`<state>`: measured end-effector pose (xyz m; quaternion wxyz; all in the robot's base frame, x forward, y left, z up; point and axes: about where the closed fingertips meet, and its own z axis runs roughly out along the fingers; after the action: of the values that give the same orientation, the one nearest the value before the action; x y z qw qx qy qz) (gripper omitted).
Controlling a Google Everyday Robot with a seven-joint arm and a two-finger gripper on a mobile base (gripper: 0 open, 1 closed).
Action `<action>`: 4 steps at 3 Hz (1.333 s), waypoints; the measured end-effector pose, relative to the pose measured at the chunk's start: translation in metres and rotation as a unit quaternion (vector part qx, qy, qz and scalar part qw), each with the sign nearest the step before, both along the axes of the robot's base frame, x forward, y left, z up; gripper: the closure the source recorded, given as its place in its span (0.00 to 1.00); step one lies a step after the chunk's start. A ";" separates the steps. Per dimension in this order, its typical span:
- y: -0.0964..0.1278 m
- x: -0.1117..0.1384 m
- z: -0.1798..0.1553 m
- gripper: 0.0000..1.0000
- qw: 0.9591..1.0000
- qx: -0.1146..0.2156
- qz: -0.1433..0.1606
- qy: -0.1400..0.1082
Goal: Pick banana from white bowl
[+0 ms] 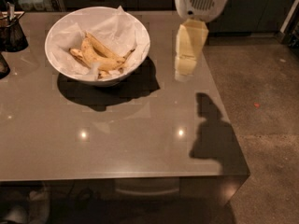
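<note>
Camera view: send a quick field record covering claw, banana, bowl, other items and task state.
claw: hangs over the table's right side, right of the white bowl, apart from it
banana: cluster lying inside the white bowl, on the paper lining
white bowl: upright on the table, far left part
table: grey, glossy
dark containers: at the table's left edge
task state: banana not yet picked

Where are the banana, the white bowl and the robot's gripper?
banana (98,57): camera view, middle of the cluster.
white bowl (135,68): camera view, outer wall, lower right.
gripper (185,71): camera view, its lower tip, above the table (117,143), right of the bowl.
</note>
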<state>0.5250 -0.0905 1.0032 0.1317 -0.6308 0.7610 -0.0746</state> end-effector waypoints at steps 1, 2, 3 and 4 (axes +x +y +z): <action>0.052 0.035 0.013 0.00 0.999 -0.015 0.044 -0.023; 0.070 0.042 0.017 0.00 0.998 -0.003 0.057 -0.041; 0.076 0.048 0.020 0.00 0.997 0.009 0.057 -0.052; 0.098 0.072 0.023 0.00 0.997 0.037 0.042 -0.050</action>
<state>0.5966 0.0077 1.0260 0.1955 -0.6522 0.7288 -0.0722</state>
